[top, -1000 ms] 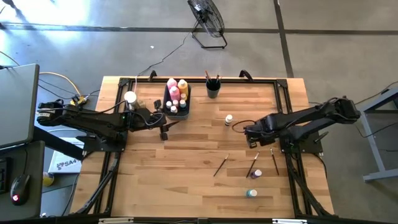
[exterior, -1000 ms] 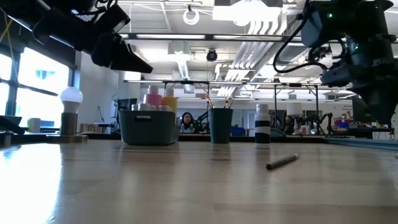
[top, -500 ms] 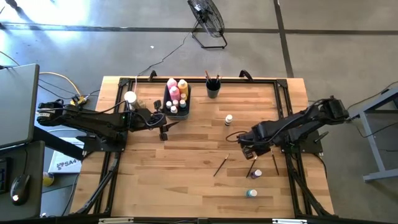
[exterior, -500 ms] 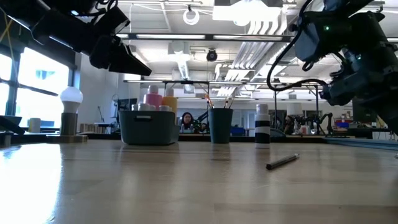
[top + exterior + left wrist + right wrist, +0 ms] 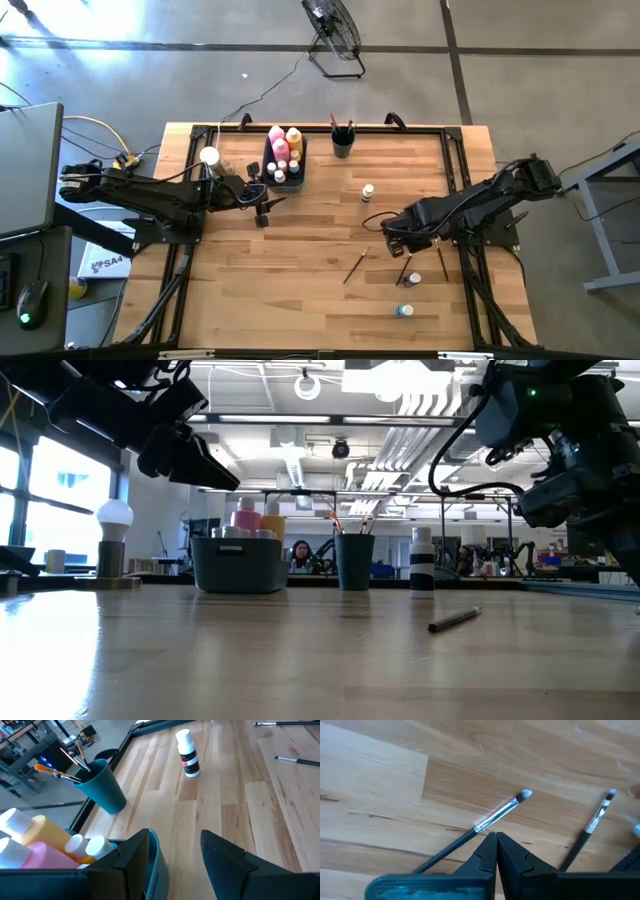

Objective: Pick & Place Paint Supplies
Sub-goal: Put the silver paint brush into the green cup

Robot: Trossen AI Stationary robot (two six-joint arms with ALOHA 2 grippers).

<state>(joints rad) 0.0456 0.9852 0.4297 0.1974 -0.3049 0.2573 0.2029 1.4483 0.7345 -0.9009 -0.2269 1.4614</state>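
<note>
We find the right pincer point(image 5: 428, 246) shut, its fingers pressed together with nothing between them, hovering over the right part of the tabletop point(image 5: 300, 270) directly above a loose paintbrush point(image 5: 490, 822). A second paintbrush point(image 5: 594, 822) lies just beside it, toward the right edge. The left pincer point(image 5: 175, 855) stands apart and empty, near the left edge, just beside the dark bin point(image 5: 283, 165) that holds the pink and yellow squeeze bottles point(image 5: 285, 143). A dark cup point(image 5: 343, 143) with brushes stands near the far edge, and one small white-capped paint bottle point(image 5: 368, 191) stands alone between cup and right arm. Two further small bottles point(image 5: 404, 310) lie toward the near right corner.

In our judgement the brush is light, stiff and thin, lying flat on the wood; it will tend to roll or skid under a fingertip. We advise opening the fingers across the handle, near its middle behind the metal ferrule, and closing low against the wood.
</note>
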